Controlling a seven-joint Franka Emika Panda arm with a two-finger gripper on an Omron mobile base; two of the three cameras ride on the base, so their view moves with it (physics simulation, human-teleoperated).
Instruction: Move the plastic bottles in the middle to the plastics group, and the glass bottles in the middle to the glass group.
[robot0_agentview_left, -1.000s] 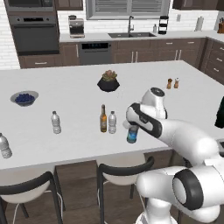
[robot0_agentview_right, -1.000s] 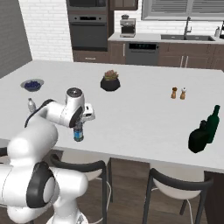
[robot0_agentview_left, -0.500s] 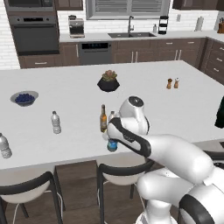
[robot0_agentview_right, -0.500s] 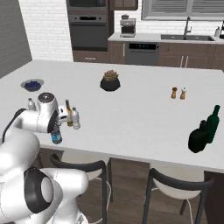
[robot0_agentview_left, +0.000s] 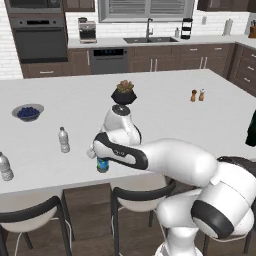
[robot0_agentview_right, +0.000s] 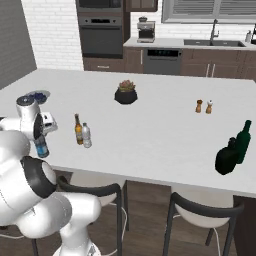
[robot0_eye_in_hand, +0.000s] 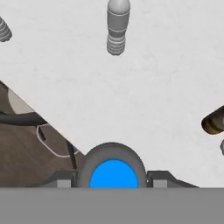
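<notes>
Your gripper (robot0_eye_in_hand: 112, 183) is closed around the dark plastic bottle with blue label and blue cap (robot0_agentview_left: 102, 164), held upright over the front edge of the white island counter (robot0_agentview_left: 165, 117). You can count two clear ribbed plastic water bottles with grey caps (robot0_agentview_left: 63, 139) to its left. The right base view adds what the arm hides: one slim amber-brown glass bottle (robot0_agentview_right: 78, 129) touching a third clear water bottle (robot0_agentview_right: 86, 136). One grey bowl (robot0_agentview_left: 27, 111) holds dark berries.
</notes>
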